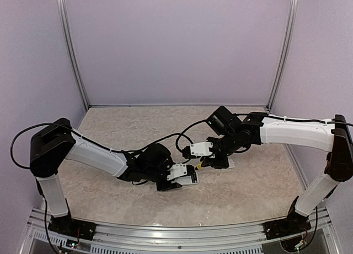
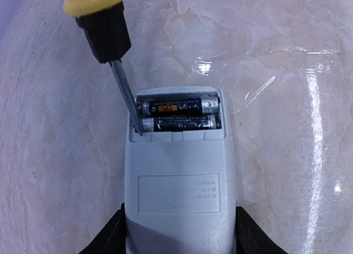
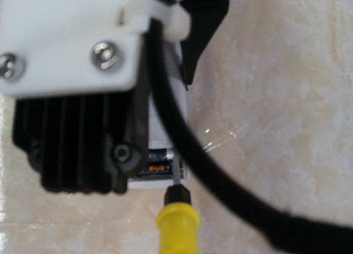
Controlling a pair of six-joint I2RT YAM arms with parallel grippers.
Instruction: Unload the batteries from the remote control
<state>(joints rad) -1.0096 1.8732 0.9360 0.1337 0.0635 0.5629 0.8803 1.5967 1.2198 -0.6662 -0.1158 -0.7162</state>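
In the left wrist view the white remote control (image 2: 179, 188) lies back-up on the marble table, and my left gripper (image 2: 179, 234) is shut on its sides, one black finger (image 2: 107, 238) against each edge. Its compartment is uncovered, with two dark batteries (image 2: 177, 114) lying side by side inside. A yellow-handled screwdriver (image 2: 105, 33) comes in from the upper left, its tip at the left end of the nearer battery. From above, my right gripper (image 1: 208, 160) is shut on that screwdriver (image 1: 199, 166) just beyond the remote control (image 1: 189, 177). In the right wrist view the screwdriver (image 3: 179, 223) reaches the batteries (image 3: 159, 167); its own fingers are hidden.
My left wrist housing (image 3: 71, 127) and a black cable (image 3: 220, 177) block much of the right wrist view. A small pale piece (image 1: 231, 163) seems to lie just right of the right gripper. Lilac walls and metal posts (image 1: 73, 50) enclose the marble table (image 1: 132, 127).
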